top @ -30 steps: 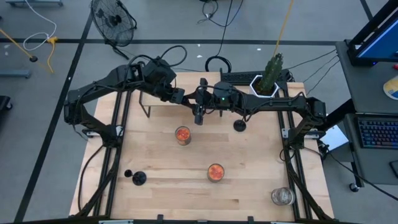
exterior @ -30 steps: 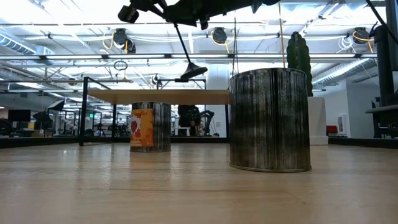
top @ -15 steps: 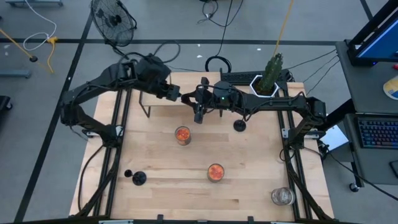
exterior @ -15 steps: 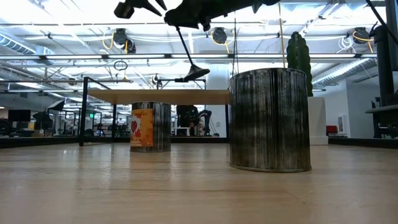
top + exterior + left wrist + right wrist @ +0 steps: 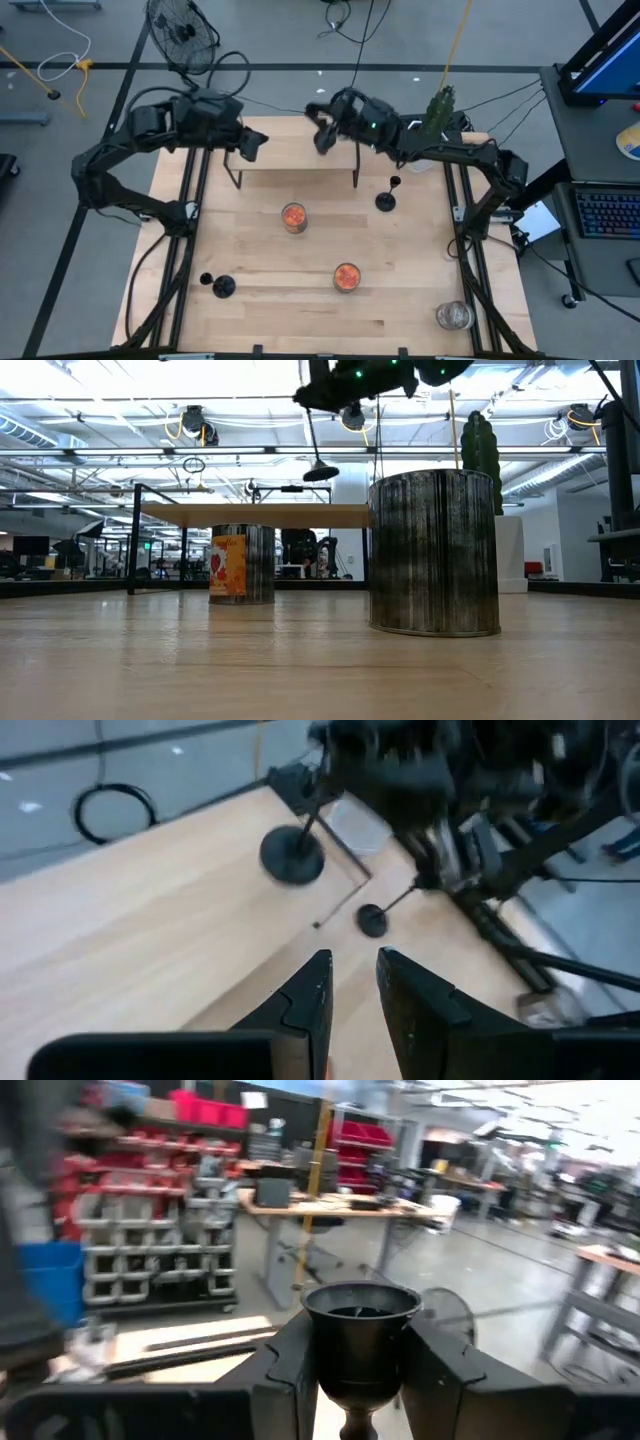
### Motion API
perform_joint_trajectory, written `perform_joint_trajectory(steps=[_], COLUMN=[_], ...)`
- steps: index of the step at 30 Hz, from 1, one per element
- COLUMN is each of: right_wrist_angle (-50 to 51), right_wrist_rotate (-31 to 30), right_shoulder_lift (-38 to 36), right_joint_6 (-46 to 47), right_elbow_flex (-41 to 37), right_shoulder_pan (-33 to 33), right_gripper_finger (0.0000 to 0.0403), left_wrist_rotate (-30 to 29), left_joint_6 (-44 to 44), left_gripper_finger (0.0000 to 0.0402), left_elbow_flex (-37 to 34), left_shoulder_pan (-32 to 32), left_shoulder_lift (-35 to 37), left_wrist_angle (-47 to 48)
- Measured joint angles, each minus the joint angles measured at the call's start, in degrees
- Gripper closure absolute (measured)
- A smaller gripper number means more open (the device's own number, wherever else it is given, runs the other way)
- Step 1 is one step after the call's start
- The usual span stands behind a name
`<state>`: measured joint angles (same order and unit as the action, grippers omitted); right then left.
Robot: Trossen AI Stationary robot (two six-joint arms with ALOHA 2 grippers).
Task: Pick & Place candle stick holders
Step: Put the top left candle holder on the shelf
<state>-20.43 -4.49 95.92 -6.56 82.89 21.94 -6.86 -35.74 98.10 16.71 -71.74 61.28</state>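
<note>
Two dark jointed arms, black cables, angular fingers [image 5: 300,1010]

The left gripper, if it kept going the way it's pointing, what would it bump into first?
Probably the candle stick holder held up by the right gripper. The left gripper points at it, though depth is unclear.

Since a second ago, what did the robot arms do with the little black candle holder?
The left gripper let the candle stick holder go and pulled back to its own side. The right gripper kept its grip on the cup and carried it toward the table's far edge, above the small shelf. The other two holders and the jars stayed put.
</note>
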Motion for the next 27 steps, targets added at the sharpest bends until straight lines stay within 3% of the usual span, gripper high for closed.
perform_joint_trajectory(steps=[11,23,27], right_wrist_angle=[-0.2,-12.0,-16.4], right_wrist_rotate=[-0.2,-8.9,-9.3], right_shoulder_lift=[0.1,0.1,0.2], right_joint_6=[6.5,8.8,7.6], right_elbow_flex=[0.0,-10.2,-12.2], right_shoulder_pan=[8.1,8.4,8.6], right_gripper_finger=[0.0307,0.0307,0.0307], left_wrist_rotate=[-6.8,-9.8,-9.9], left_joint_6=[1.2,2.7,2.7], left_gripper_finger=[0.0314,0.0314,0.0314], left_elbow_flex=[0.0,0.0,0.0], left_shoulder_pan=[-2.9,-3.0,-3.0], left_shoulder_lift=[0.2,0.2,0.2], left_wrist_angle=[5.5,5.5,5.5])
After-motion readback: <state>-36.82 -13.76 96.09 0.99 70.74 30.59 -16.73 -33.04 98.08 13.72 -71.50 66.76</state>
